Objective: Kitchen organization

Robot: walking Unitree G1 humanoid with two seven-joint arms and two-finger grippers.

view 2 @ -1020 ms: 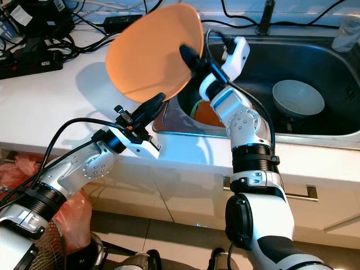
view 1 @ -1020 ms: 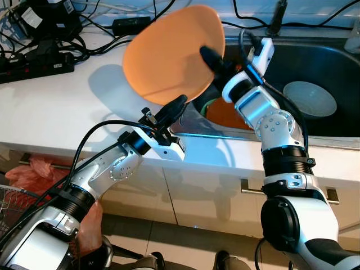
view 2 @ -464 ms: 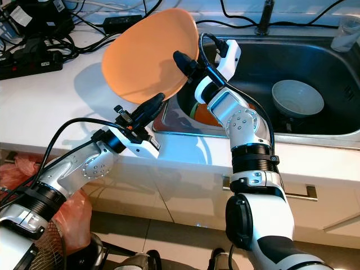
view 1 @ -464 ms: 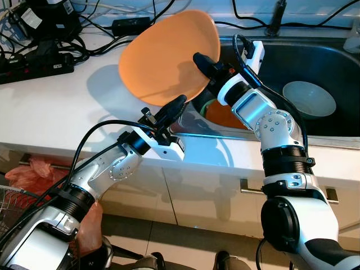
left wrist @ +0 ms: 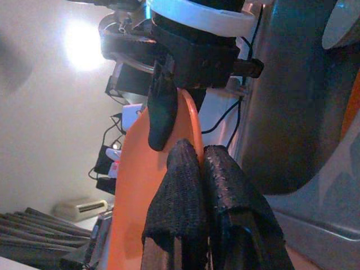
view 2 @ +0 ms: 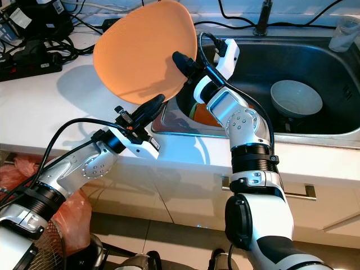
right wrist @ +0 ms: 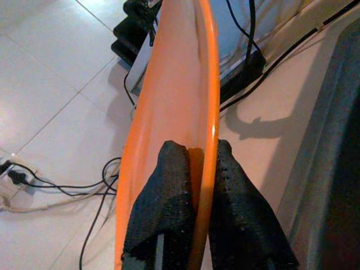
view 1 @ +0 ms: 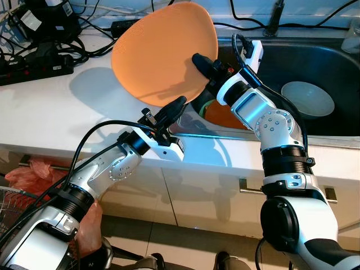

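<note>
A large orange plate (view 1: 160, 53) is held roughly flat above the white counter (view 1: 56, 107), just left of the sink. My right gripper (view 1: 201, 61) is shut on its right rim; in the right wrist view the rim (right wrist: 197, 112) runs between the two fingers. My left gripper (view 1: 177, 104) reaches in with its tip at the plate's near edge. In the left wrist view its fingers (left wrist: 185, 185) are shut on the plate's rim, which runs between them.
The dark sink (view 1: 337, 67) holds a white bowl (view 1: 307, 98) and an orange dish (view 1: 222, 115) at its left end. A power strip and tangled cables (view 1: 34, 62) crowd the counter's back left. A faucet (view 1: 275, 17) and a cup (view 1: 353, 36) stand behind the sink.
The right gripper has carried the orange plate leftward, away from the sink and further over the counter. The left arm has stayed where it was.
</note>
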